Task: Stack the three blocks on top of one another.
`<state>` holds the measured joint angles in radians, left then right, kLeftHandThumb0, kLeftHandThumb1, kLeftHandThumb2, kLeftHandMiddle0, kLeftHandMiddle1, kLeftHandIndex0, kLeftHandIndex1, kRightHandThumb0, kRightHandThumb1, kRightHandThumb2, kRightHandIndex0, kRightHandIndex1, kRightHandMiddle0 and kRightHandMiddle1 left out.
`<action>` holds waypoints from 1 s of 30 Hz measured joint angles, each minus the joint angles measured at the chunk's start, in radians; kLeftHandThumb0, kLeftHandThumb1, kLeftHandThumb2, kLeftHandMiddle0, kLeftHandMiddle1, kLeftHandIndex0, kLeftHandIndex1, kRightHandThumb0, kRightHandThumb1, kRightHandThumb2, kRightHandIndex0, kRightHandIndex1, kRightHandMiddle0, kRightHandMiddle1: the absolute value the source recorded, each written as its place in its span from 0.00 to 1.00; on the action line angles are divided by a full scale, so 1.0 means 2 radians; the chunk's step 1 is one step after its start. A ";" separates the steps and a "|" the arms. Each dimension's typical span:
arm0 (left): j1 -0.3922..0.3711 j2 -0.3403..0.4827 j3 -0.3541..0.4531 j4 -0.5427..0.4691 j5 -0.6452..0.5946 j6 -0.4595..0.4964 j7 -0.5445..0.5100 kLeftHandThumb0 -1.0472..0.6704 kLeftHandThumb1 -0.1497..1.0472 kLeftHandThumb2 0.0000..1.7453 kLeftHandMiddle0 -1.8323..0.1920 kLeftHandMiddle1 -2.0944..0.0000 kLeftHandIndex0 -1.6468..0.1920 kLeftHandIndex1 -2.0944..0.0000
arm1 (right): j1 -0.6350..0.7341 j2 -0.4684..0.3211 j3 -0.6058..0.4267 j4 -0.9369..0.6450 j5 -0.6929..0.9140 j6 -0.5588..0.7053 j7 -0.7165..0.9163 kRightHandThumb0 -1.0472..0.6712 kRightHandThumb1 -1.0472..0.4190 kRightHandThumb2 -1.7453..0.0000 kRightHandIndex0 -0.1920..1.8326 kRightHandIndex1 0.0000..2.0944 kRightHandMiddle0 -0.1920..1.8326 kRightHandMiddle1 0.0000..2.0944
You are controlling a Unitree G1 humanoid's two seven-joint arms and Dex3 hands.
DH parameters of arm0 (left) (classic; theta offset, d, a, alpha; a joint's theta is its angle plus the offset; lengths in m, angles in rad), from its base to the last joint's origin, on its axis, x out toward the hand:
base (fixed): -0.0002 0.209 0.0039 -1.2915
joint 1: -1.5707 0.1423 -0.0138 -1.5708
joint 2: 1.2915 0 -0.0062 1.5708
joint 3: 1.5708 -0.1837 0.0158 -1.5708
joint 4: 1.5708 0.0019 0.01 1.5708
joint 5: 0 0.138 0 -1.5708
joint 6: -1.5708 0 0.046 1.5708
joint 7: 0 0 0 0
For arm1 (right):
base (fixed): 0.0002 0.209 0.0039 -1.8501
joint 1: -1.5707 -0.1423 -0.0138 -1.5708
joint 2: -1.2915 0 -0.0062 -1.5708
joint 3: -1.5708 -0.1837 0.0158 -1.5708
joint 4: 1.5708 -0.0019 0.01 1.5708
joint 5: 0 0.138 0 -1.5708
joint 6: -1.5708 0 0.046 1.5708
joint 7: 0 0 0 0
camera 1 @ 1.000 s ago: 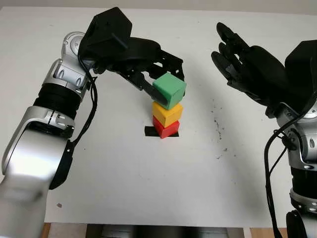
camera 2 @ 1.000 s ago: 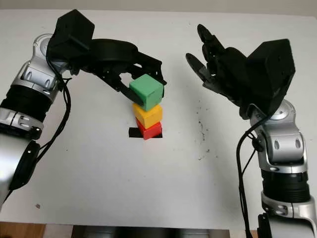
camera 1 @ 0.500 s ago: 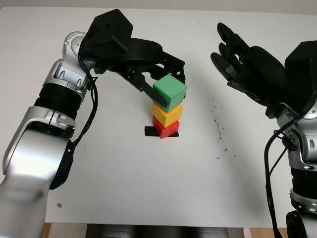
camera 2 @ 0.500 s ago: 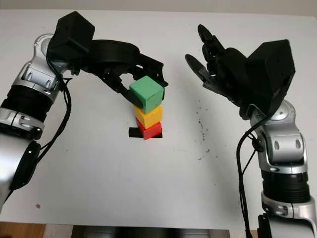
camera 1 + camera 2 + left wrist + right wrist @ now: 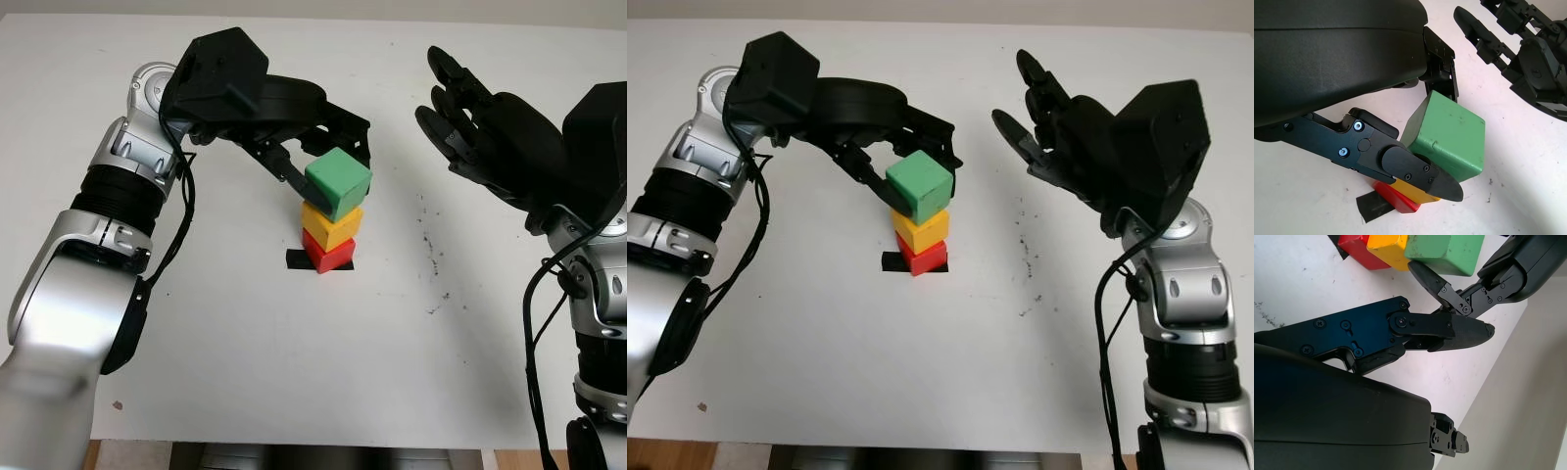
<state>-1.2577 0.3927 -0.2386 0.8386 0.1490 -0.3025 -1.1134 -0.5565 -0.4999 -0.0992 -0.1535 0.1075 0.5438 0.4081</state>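
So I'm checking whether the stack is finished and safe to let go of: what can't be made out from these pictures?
- Whether the green block sits fully on the yellow block: the left hand and its finger cover that seam.
- The red block: its top is hidden under the yellow one.
- The black mark under the stack: partly covered by it.
- The right hand, open, is up beside the stack.

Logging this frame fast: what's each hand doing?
Left hand: shut on the green block, atop the yellow block.
Right hand: open, raised to the stack's right.
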 measured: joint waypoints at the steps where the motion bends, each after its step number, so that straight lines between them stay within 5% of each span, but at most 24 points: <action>1: 0.000 0.000 0.000 0.000 0.001 -0.001 -0.002 0.27 0.98 0.03 0.83 0.98 0.70 0.23 | 0.000 0.000 0.001 -0.001 -0.002 0.000 0.000 0.18 0.00 0.75 0.00 0.00 0.01 0.02; 15: -0.003 0.001 -0.003 -0.002 0.011 -0.009 -0.015 0.25 0.96 0.03 0.88 0.99 0.76 0.26 | 0.001 0.000 0.009 -0.002 -0.025 -0.009 -0.006 0.19 0.00 0.75 0.00 0.01 0.03 0.03; 26: -0.003 0.009 -0.015 0.001 0.017 0.004 -0.054 0.17 0.90 0.03 1.00 1.00 0.84 0.84 | 0.001 0.000 0.009 -0.002 -0.027 -0.010 -0.007 0.19 0.00 0.76 0.00 0.01 0.03 0.03; 30: -0.003 0.011 -0.015 0.000 0.015 0.011 -0.066 0.17 0.89 0.03 1.00 1.00 0.87 0.92 | 0.001 0.000 0.009 -0.002 -0.027 -0.011 -0.007 0.19 0.00 0.75 0.00 0.01 0.03 0.03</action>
<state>-1.2640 0.4153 -0.2680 0.8380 0.1796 -0.2798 -1.2455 -0.5542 -0.4994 -0.0813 -0.1581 0.0530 0.5224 0.3942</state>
